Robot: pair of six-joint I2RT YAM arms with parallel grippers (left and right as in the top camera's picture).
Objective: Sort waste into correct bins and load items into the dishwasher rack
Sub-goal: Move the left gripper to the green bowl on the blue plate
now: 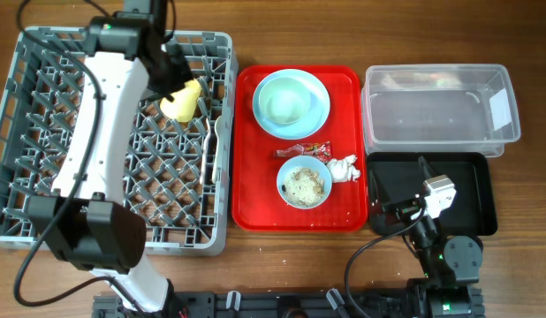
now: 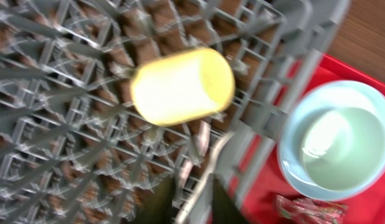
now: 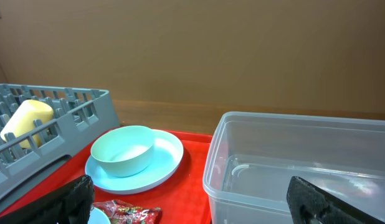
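Over in the far right corner of the dishwasher rack (image 1: 26, 150), the yellow cup (image 1: 181, 102) lies tipped on its side across the grey grid, and no finger is on it. Left gripper (image 2: 191, 202) hangs just beside it, fingers (image 2: 156, 204) parted, with a pale utensil handle (image 2: 194, 190) lying in the rack well below them. That wrist view is blurred, but they do not touch the handle.

The left arm reaches the whole depth of the rack, white forearm slanting up from the near edge, wrist bent down over the cup. Close to the cup runs the rack's right wall. Past it sits the red tray (image 1: 251, 185), carrying a pale-blue bowl (image 1: 284, 99) on a plate (image 1: 322, 108), a wrapper (image 1: 301, 151), a small bowl of scraps (image 1: 304, 184) and a crumpled napkin (image 1: 344, 168).

On the other side, right gripper (image 3: 189, 186) sits low over the black bin (image 1: 472, 194), fingers spread wide with nothing between them, facing the clear bin (image 1: 432, 115). Bare tray floor shows along the left and near rims.
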